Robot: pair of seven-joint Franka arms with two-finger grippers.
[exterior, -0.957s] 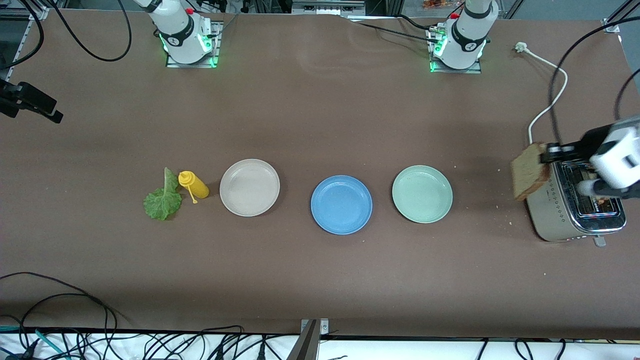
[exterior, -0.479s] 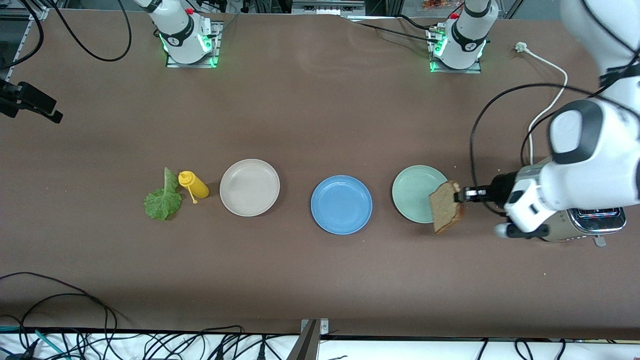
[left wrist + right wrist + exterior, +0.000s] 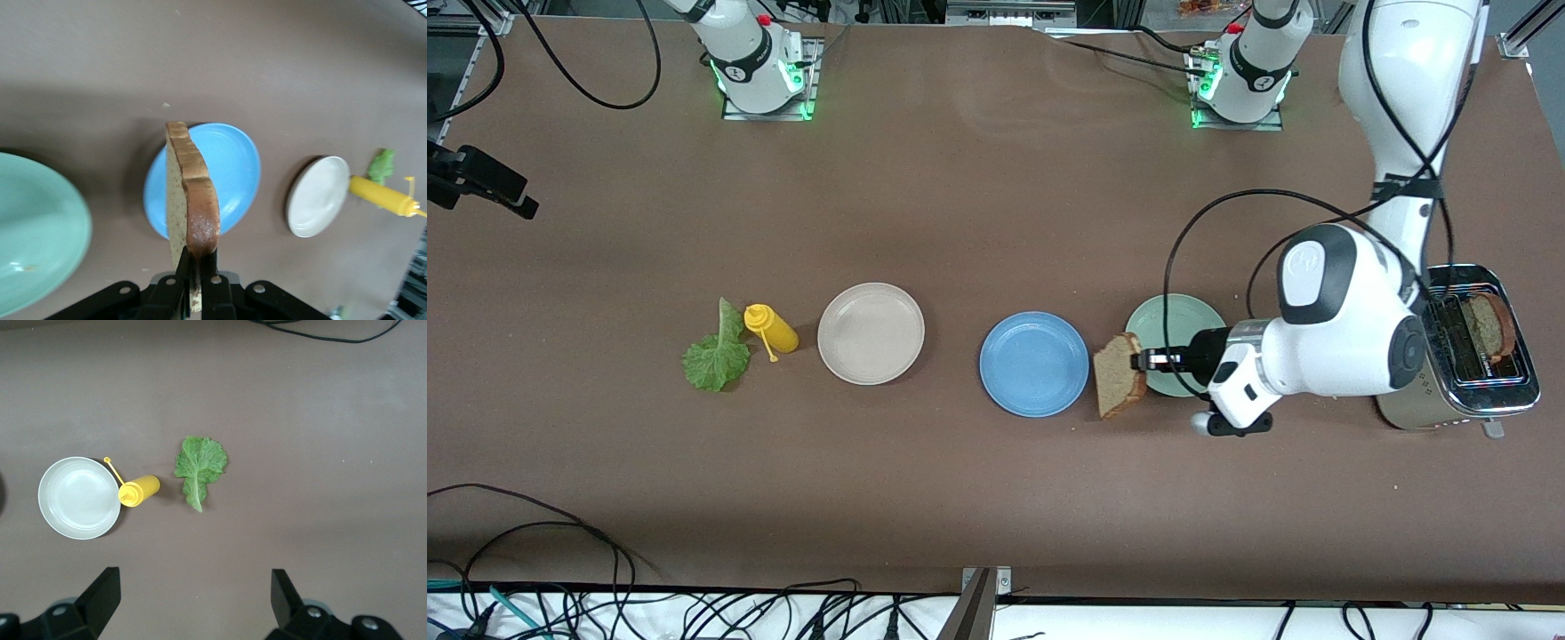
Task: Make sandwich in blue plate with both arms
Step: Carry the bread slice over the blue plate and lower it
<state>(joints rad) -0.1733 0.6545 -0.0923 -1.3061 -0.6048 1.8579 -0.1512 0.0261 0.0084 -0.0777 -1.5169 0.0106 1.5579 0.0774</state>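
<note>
My left gripper point(image 3: 1143, 360) is shut on a slice of brown bread point(image 3: 1119, 376), holding it on edge by its crust. The slice hangs over the gap between the blue plate point(image 3: 1034, 364) and the pale green plate point(image 3: 1183, 313). In the left wrist view the bread point(image 3: 190, 193) stands up from the gripper point(image 3: 198, 267), with the bare blue plate point(image 3: 233, 167) just past it. A second slice point(image 3: 1489, 324) sits in the toaster point(image 3: 1458, 400). The lettuce leaf point(image 3: 716, 356) lies flat on the table. My right gripper point(image 3: 193, 600) hangs open high over the table.
A beige plate point(image 3: 871, 333) and a yellow squeeze bottle point(image 3: 772, 329) lying on its side sit between the blue plate and the lettuce. The toaster stands at the left arm's end of the table, its white cord point(image 3: 1400, 191) trailing toward the bases.
The left arm has swung away from the toaster with the bread, passing over the green plate to the blue plate's edge. The right arm has not moved.
</note>
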